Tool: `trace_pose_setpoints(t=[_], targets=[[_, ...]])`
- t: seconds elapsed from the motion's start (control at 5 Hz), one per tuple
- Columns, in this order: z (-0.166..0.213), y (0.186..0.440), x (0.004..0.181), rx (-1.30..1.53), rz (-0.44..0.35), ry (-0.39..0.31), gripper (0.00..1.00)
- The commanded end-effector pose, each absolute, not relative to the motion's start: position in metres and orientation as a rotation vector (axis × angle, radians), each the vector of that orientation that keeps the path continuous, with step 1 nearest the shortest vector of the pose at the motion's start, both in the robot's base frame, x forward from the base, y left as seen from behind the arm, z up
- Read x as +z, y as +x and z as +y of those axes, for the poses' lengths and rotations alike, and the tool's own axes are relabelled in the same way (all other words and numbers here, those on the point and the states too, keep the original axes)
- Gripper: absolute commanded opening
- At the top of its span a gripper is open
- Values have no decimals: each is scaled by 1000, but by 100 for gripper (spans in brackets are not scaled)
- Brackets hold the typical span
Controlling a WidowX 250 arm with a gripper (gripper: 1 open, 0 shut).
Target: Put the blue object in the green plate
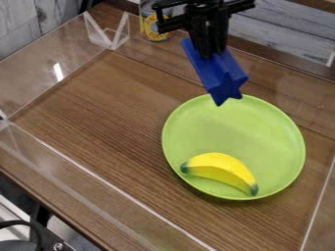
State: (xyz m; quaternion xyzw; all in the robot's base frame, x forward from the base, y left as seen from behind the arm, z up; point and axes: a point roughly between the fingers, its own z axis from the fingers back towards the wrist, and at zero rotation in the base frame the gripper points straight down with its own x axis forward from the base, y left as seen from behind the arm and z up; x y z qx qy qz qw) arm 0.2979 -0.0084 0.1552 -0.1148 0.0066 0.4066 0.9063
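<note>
On a wooden surface [92,108] our claw [207,41] grips the blue block [216,71], hanging tilted over the green plate's [268,123] far rim. Released here, we judge it could clip the rim and tumble outside.

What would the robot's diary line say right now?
end effector: shut on blue object | above green plate rim | banana in plate

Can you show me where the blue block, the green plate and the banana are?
blue object [216,71], camera view, middle of the hanging block.
green plate [268,123], camera view, bare inner surface.
banana [222,172], camera view, middle of the fruit.
</note>
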Motion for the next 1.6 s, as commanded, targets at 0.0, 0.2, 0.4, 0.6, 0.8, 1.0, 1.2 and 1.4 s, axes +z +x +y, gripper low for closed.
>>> trace_pose_setpoints(t=[0.0, 0.2, 0.4, 0.6, 0.8, 1.0, 1.2, 1.4], targets=[[-6, 301, 176, 828, -53, -264, 0], [-6, 302, 176, 817, -53, -267, 0], [-6, 303, 177, 805, -53, -270, 0], [-7, 303, 178, 793, -51, -277, 0], [-7, 305, 178, 782, -48, -274, 0], [-5, 307, 178, 772, -45, -270, 0], [-25, 289, 177, 692, -20, -257, 0], [-45, 272, 176, 621, 1, -249, 0]])
